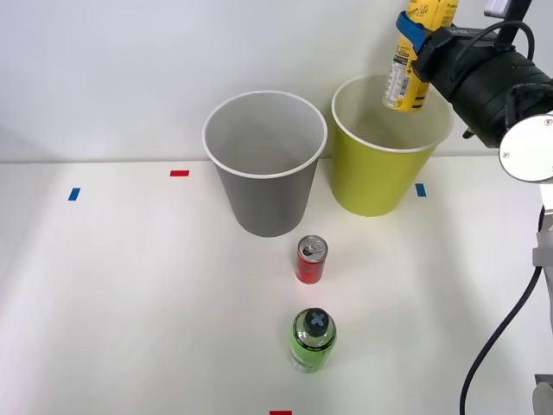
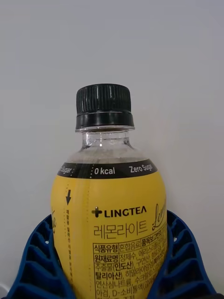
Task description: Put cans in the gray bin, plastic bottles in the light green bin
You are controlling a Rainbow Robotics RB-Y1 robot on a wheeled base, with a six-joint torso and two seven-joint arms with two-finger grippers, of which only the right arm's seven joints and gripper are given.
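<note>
Right gripper (image 1: 418, 35) clamped on yellow bottle (image 1: 406, 82), hanging over green bin (image 1: 380, 186). Next: probably just let go. 1 red can (image 1: 311, 259) waiting.

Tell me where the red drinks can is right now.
In the front view, the short red drinks can stands upright on the white table, just in front of the tall gray bin, with the green plastic bottle nearer the robot.

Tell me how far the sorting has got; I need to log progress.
Nothing shows as binned yet. In hand: the right gripper holds the yellow bottle above the green bin. Left: the red can for the gray bin, and a green bottle on the table.
</note>
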